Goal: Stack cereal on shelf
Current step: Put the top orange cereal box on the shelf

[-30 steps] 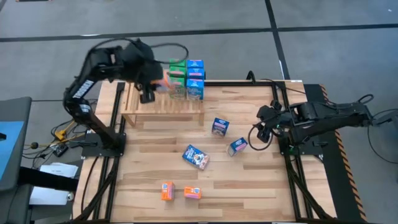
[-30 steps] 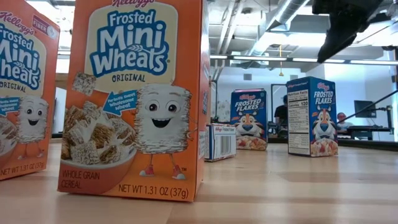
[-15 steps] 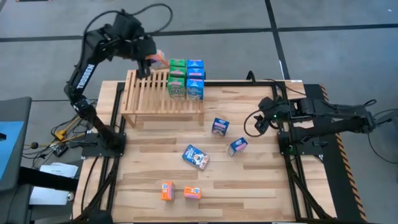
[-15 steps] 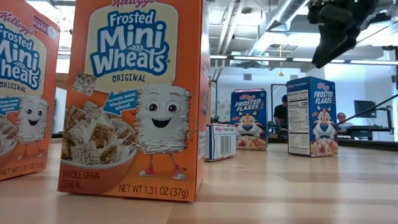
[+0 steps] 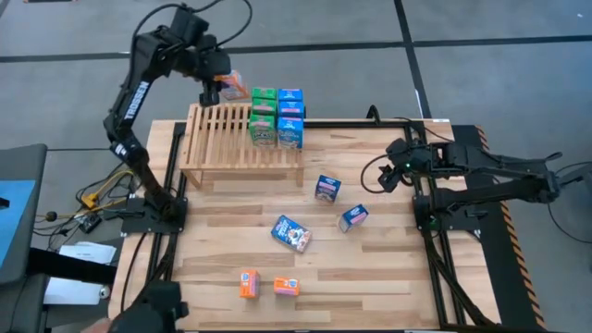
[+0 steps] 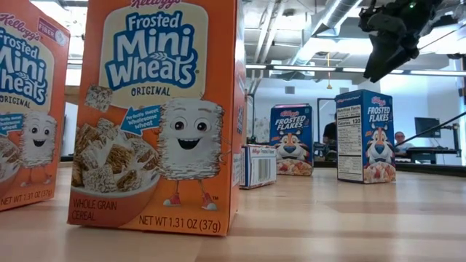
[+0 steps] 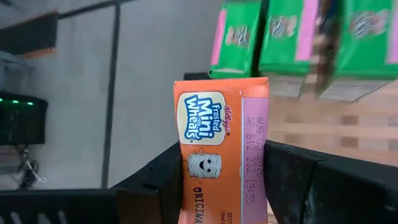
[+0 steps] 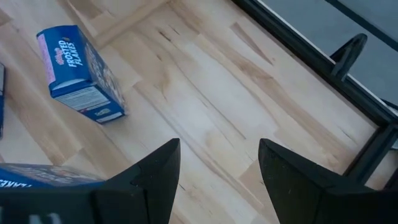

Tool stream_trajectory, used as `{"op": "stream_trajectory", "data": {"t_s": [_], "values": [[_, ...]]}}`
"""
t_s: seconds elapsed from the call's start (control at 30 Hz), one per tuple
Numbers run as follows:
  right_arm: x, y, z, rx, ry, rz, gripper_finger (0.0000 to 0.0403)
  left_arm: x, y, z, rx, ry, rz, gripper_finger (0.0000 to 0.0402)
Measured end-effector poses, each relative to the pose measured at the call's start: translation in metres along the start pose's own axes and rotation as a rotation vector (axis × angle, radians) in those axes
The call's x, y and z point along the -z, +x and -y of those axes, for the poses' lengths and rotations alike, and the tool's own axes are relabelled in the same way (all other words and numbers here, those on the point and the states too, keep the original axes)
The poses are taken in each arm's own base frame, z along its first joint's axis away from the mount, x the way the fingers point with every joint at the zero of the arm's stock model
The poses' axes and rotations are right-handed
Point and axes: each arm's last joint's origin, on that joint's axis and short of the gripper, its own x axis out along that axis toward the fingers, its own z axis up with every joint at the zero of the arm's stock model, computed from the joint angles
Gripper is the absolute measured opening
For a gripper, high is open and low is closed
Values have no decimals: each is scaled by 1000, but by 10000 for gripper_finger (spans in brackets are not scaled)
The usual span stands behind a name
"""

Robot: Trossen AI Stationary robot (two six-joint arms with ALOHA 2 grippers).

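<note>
With a few green and blue boxes (image 5: 277,118) already on the shelf (image 5: 242,148), the left gripper (image 5: 218,91) clamped an orange box (image 7: 219,158) above its far edge, the right gripper (image 8: 217,165) waited open, five lay loose.

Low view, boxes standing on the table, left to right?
Cropped Mini-Wheats box → full Frosted Mini-Wheats box → small box showing a barcode → far Frosted Flakes box → nearer Frosted Flakes box.

Plank table (image 5: 388,268), slatted shelf (image 5: 222,148) at far-left corner, five cereal boxes (image 5: 290,233) loose on planks
</note>
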Motion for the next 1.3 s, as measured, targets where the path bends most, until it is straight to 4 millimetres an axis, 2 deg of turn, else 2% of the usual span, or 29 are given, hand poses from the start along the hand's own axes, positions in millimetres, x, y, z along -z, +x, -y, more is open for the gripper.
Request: {"op": "stream_trajectory", "data": {"t_s": [0.23,0.47,0.93,1.3], "values": [[-2,0,0,-1,13,12,240,5,39,-10,88,-23,-61,163],[-2,0,0,-4,20,19,240,7,58,-12,154,-19,-71,163],[-3,0,0,-5,48,20,240,7,63,-11,201,-1,-43,155],[-3,0,0,-10,72,27,240,17,88,-8,254,1,-117,156]]}}
